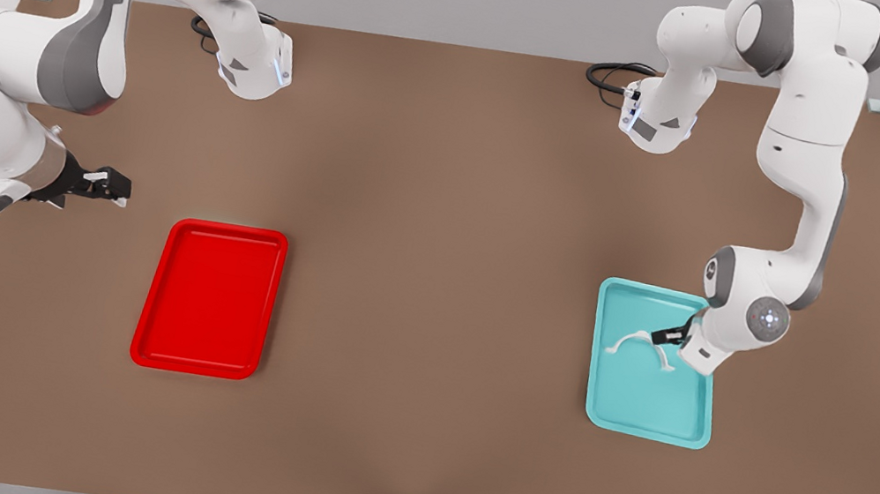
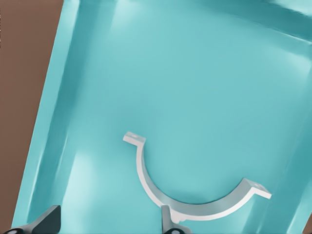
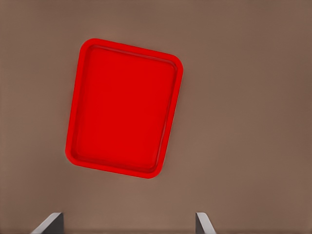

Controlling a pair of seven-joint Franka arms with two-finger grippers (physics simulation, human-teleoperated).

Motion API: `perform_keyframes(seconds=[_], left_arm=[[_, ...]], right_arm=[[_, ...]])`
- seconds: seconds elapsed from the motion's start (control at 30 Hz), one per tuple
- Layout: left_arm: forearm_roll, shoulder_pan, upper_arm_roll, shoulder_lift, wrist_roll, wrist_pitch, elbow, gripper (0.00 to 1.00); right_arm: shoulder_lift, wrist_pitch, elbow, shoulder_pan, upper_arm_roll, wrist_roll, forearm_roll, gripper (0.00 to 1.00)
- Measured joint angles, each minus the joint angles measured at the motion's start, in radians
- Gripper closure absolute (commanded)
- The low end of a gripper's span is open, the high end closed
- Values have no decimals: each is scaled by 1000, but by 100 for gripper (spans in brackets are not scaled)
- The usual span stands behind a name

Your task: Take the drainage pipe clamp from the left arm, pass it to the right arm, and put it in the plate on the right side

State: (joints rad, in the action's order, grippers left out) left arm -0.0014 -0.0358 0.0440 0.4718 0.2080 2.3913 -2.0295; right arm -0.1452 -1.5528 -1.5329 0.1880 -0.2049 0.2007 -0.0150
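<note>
My left pincer reaches down into a teal tray on the front view's right side of the brown counter. Its fingers are spread apart, and one of them sits right at the curved back of the drainage pipe clamp; whether it touches, I cannot tell. The clamp is a thin white half-ring with a short tab at each end, and it lies flat on the tray floor. My right pincer hangs above bare counter at the front view's left, just beside the red plate and apart from it. Its fingers are also spread wide and hold nothing. The two trays lie well apart on the counter.
</note>
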Motion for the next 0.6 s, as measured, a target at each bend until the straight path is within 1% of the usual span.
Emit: perform_keyframes(seconds=[0.23,0.47,0.5,0.53,0.57,0.6], left_arm=[[-28,-15,-1,32,73,120,7,0],[-32,-16,-10,80,170,149,44,0],[-30,-16,-10,83,182,147,44,9],[-28,-16,-10,86,194,145,44,36],[-26,-15,-10,88,205,142,44,53],[-24,-15,-10,89,216,141,44,56]], right_arm=[[0,0,-3,0,0,4,-1,0],[-2,-1,-6,1,1,7,-1,0],[-2,-1,-6,1,2,8,-1,0],[-2,-1,-6,1,2,8,-1,0],[-2,-1,-6,1,2,8,-1,0],[-2,-1,-7,1,2,8,-1,0]])
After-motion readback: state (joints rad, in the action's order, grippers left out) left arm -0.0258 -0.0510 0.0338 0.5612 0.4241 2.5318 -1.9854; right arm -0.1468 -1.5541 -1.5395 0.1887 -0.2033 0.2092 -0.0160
